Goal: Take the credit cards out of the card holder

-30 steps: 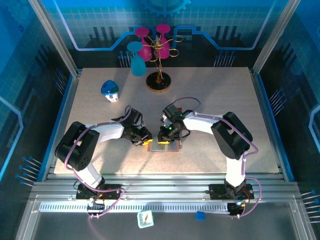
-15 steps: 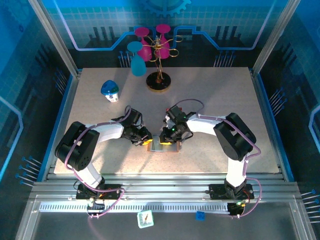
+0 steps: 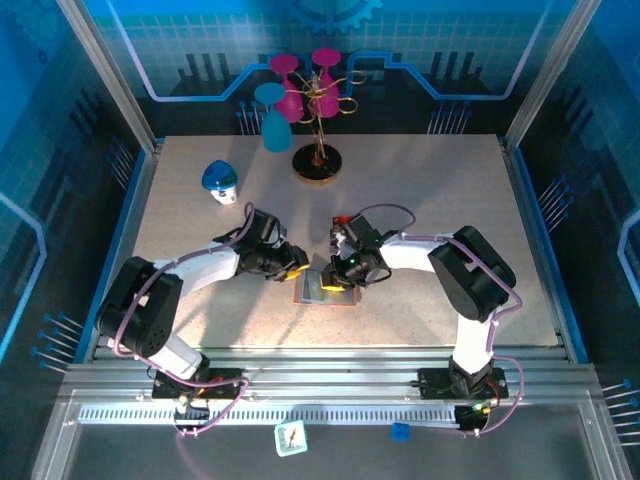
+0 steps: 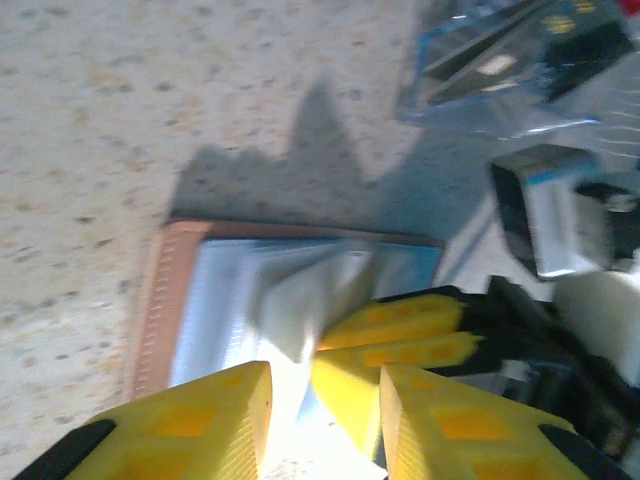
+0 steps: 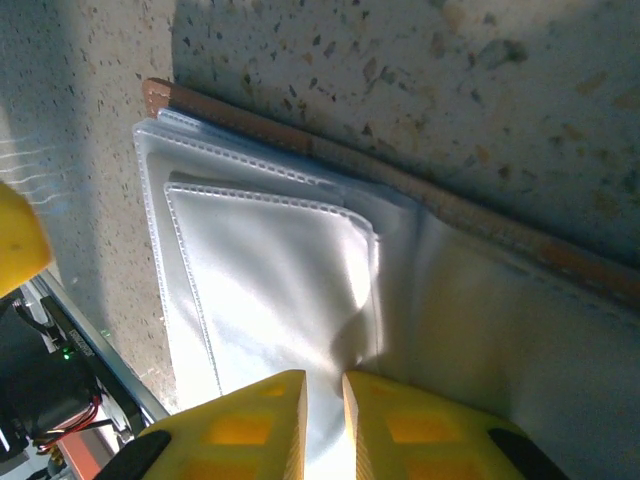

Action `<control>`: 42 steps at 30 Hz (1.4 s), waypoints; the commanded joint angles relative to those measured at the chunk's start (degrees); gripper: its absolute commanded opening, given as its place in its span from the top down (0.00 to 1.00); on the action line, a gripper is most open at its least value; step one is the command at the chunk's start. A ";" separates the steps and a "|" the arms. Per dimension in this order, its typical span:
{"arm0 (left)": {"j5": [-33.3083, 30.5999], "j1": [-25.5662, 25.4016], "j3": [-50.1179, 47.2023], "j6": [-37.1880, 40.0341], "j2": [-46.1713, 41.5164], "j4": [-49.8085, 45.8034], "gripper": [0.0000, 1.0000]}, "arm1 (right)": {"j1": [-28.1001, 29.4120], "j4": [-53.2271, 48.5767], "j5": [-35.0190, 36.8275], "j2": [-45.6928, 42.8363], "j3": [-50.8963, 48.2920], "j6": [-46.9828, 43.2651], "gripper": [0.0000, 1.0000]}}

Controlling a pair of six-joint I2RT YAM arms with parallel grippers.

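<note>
The card holder (image 3: 322, 292) lies open on the table between the two arms, its brown rim (image 4: 165, 300) round pale grey-blue pocket panels (image 5: 270, 260). My right gripper (image 3: 335, 278) (image 5: 324, 385) is shut on a fold of one pocket panel, and its yellow fingers (image 4: 400, 320) show in the left wrist view. My left gripper (image 3: 298, 268) (image 4: 323, 375) hovers at the holder's left edge with its jaws apart and nothing between them. The credit cards are hidden.
A clear plastic box (image 4: 500, 70) lies just beyond the holder, with dark flat things inside that are too blurred to name. A stand (image 3: 318, 165) of pink and teal cups is at the back, and a small blue-and-white object (image 3: 220, 182) is at the back left.
My left gripper has opened and shifted slightly away from me and upward. The right gripper has stayed pinched on the holder, drifting slightly right.
</note>
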 commanded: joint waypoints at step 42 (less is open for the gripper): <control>-2.18 -4.23 -0.68 -3.29 6.38 -3.45 0.46 | -2.21 8.21 -4.01 -0.66 -6.42 5.01 0.83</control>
